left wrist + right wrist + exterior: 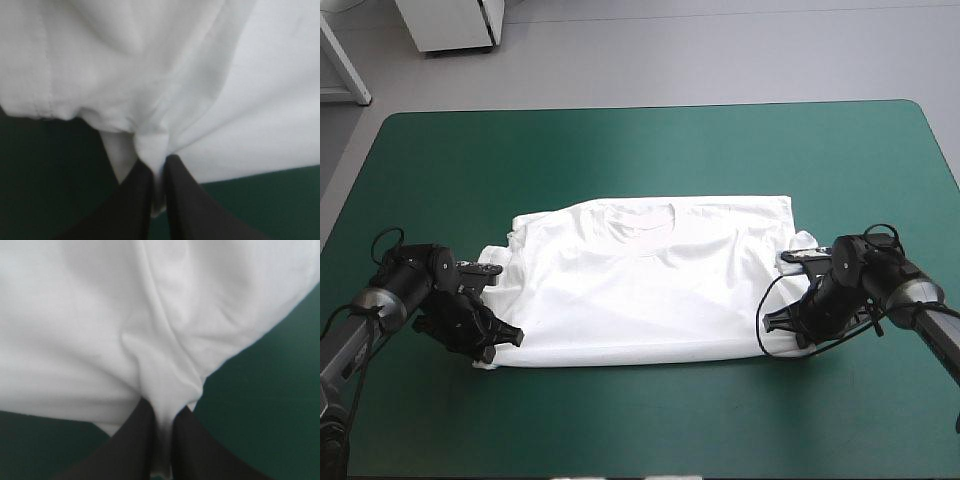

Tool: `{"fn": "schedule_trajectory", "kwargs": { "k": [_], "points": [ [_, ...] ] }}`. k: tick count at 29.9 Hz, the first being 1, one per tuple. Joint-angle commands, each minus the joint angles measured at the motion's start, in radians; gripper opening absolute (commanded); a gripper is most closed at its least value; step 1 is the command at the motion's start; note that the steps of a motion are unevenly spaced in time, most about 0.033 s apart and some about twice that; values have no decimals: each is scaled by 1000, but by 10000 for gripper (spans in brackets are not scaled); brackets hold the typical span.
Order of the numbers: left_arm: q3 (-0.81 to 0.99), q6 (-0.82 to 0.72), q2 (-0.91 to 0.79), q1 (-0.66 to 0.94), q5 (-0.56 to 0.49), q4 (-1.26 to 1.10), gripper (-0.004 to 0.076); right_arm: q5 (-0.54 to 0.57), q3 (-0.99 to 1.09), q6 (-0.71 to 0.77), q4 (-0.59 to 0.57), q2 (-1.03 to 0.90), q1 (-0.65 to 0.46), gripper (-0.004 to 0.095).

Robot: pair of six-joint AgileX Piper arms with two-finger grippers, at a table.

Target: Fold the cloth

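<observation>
White short-sleeved T-shirt, flat on teal-green table: I am pinching its near corners with left gripper and right gripper; next, probably letting go of both.

Black finned left tool, matching right tool

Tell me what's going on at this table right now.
Two robot arms are working on a white T-shirt that lies flat on the teal-green cover, its neckline toward the far edge. The left gripper is shut on the fabric at the near left corner. The right gripper is shut on it at the near right corner. Neither corner looks lifted yet.
</observation>
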Motion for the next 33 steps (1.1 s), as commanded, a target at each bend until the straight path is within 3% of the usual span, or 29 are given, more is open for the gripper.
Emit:
{"fn": "schedule_trajectory", "kwargs": {
  "k": [1,5,8,16,23,33],
  "points": [
    [-17,-7,-33,-3,5,-37,256,-73,-20,-14,23,-35,-1,334],
    [-17,-7,-33,-3,-4,-86,428,-84,-53,-5,30,-43,-1,590],
    [-44,-4,-33,-3,-12,-81,442,-84,-99,3,19,-64,-1,675],
    [-270,-12,-105,-3,15,-57,442,-78,-188,14,-19,-123,-1,677],
    [-348,-182,-141,-2,-13,221,442,-72,-188,45,-16,-125,-1,673],
    [-340,-185,-16,78,-174,152,442,-20,-188,45,-9,-125,-1,674]
  ]
}}
